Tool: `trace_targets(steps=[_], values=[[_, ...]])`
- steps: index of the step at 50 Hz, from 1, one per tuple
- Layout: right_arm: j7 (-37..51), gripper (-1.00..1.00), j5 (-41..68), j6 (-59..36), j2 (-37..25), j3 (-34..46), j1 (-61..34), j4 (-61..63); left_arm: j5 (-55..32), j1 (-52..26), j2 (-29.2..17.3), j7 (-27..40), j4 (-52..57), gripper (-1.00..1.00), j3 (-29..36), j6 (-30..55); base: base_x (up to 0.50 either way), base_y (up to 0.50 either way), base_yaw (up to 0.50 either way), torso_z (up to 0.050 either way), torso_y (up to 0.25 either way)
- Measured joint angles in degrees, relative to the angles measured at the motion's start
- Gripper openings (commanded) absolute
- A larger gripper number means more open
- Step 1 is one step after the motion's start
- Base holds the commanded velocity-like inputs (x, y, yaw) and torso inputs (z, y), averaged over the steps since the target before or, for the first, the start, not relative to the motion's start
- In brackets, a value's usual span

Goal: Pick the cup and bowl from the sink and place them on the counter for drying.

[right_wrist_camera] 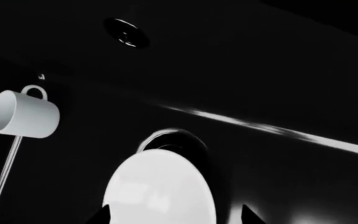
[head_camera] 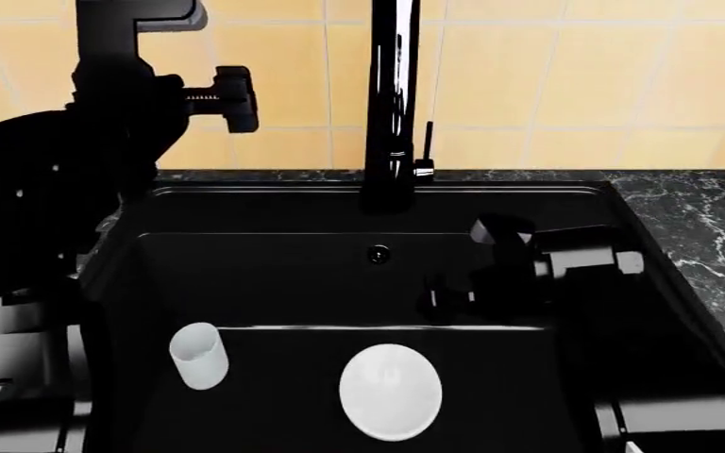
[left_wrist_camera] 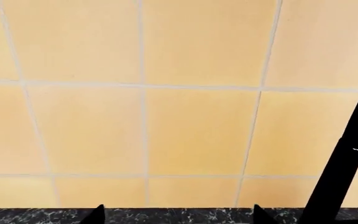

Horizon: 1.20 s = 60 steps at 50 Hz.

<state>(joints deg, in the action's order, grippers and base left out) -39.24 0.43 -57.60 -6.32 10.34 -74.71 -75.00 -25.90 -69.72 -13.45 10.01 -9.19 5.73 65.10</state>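
Left gripper (head_camera: pixel 230 97) was raised above the sink (head_camera: pixel 275 255), level with the faucet (head_camera: pixel 395 104), facing the yellow tiled wall (left_wrist_camera: pixel 166 93); jaws spread, empty. Right gripper (head_camera: pixel 445 297) reached down inside the sink, above the bowl (head_camera: pixel 391 391); fingertips apart, holding nothing. Bowl lay upside down on the sink floor, over the drain (right_wrist_camera: pixel 169 140). Cup (head_camera: pixel 199 355) stood upright beside the bowl, apart from it. Marble counter (head_camera: pixel 702 226) framed the sink.
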Motion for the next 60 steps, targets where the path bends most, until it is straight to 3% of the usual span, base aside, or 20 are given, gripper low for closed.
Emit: trace_targets(steps=[60], values=[[-3.56,1.00,-0.29,2.08,1.23,3.75,0.06,0.00,-1.60,-6.43,-2.82,0.41,4.87,1.00,1.36,2.88,0.00,0.00,0.00,0.008,-0.132]])
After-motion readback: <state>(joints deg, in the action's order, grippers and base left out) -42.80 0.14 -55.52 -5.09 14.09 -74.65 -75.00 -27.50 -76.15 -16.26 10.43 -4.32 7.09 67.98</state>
